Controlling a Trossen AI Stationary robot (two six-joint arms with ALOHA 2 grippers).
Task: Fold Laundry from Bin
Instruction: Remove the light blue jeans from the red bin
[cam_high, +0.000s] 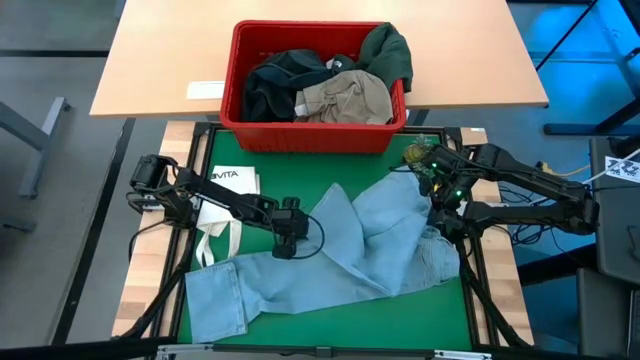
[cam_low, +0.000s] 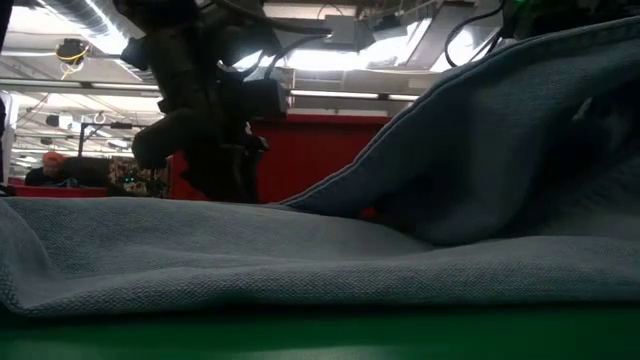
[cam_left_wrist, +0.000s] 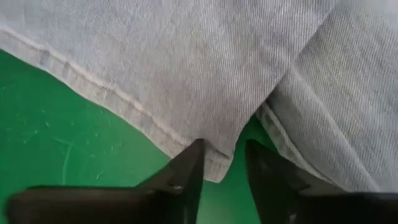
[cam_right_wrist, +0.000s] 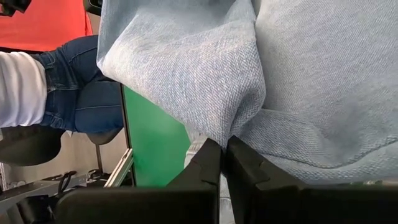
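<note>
You're risking a slip: the jeans (cam_high: 350, 250) are lying in front of the bin (cam_high: 313, 135), right gripper (cam_high: 440, 205) pinching them shut, left gripper (cam_left_wrist: 224, 171) narrowly straddling only a thin hem corner.

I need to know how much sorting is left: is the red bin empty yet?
Not empty. The high view shows the bin holding a dark green piece, a khaki-beige one and a black one.

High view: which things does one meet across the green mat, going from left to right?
White tote bag with loop handles → left gripper → light blue denim jeans → right gripper.
</note>
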